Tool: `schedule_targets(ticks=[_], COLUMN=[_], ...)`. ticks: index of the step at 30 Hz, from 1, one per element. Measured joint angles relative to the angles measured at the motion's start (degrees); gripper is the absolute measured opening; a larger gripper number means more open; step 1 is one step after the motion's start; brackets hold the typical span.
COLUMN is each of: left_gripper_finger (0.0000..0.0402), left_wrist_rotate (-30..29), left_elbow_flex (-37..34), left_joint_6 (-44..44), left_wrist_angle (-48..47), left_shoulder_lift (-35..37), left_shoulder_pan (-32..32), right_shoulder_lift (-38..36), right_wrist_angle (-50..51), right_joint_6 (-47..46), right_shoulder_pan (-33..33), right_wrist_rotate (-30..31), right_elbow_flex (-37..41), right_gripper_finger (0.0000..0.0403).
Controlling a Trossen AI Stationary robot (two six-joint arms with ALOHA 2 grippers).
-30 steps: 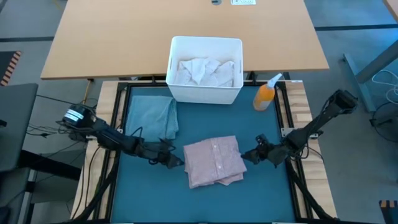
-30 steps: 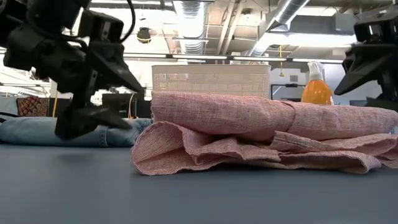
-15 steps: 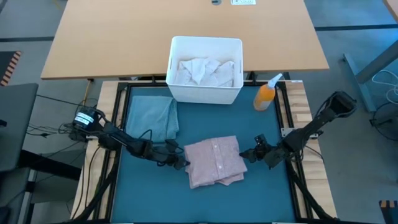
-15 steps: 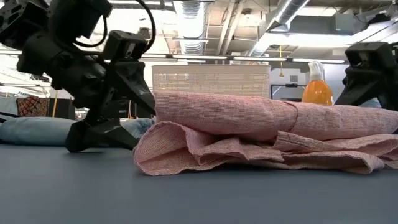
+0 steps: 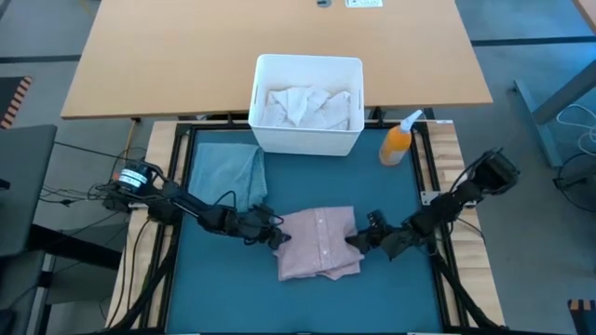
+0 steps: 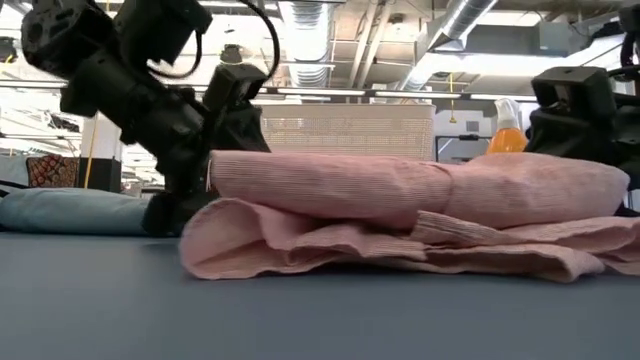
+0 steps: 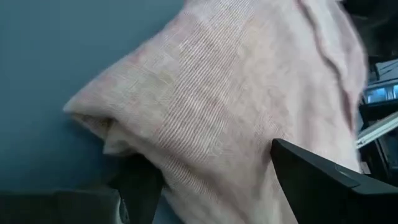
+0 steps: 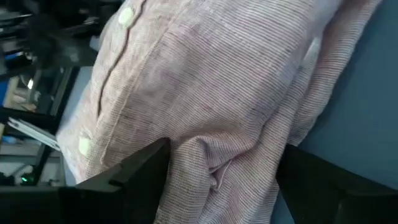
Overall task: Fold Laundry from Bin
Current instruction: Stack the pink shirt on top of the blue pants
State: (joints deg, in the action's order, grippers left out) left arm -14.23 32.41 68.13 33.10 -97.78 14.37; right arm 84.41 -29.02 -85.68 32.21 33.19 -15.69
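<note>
Here my left claw (image 5: 277, 234) and right claw (image 5: 358, 239), fingers spread wide, press in on opposite edges of the folded pink shirt (image 5: 318, 241) mid-mat on the tabletop (image 5: 209, 288); squeezing evenly should keep the fold square, I judge.

One pink shirt (image 5: 318, 242), one folded jeans (image 5: 228, 174), one bin (image 5: 307, 140), one spray bottle (image 5: 397, 141), two hands (image 5: 279, 236)

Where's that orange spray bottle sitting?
In the high view, the spray bottle stands just right of the white bin, at the mat's far right corner.
</note>
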Motion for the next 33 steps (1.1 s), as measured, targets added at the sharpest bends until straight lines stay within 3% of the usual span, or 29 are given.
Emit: schedule_targets(ticks=[5, 9, 16, 18, 20, 26, 33], left_gripper_finger=[0.0261, 0.0227, 0.0083, 0.0033, 0.0013, 0.0007, 0.0003], left_wrist_rotate=[0.93, 0.32, 0.35, 0.2, 0.26, 0.49, -0.18], left_elbow_flex=[0.71, 1.16, 2.35, 2.4, 2.37, 2.37, 2.42], left_joint_6=[0.52, -1.58, -7.03, -8.02, -9.35, -13.51, -17.25], left_wrist_angle=[5.04, 4.33, -0.8, -0.85, -0.62, -1.87, -10.78], left_shoulder_lift=[-5.61, -4.92, -0.69, -0.05, 0.91, 8.08, 20.72], left_shoulder_pan=[0.39, 0.44, 0.31, 0.3, 0.31, 0.31, 0.63], right_shoulder_lift=[2.17, 1.17, -1.06, -1.98, -2.9, -3.7, -2.94], right_wrist_angle=[1.53, 4.73, 3.36, 2.73, 2.76, 3.78, 12.09], right_joint_6=[1.89, 2.47, 8.31, 9.43, 10.27, 18.7, 26.06], right_shoulder_pan=[-0.77, -0.86, -1.3, -1.37, -1.62, -3.08, -6.83], right_wrist_rotate=[-1.31, -2.05, -2.5, -2.47, -2.49, -3.28, -3.31], right_elbow_flex=[-3.13, -4.47, -4.93, -5.16, -6.1, -13.13, -22.46], right_gripper_finger=[0.026, 0.0191, 0.0027, 0.0025, 0.0029, 0.0029, 0.003])
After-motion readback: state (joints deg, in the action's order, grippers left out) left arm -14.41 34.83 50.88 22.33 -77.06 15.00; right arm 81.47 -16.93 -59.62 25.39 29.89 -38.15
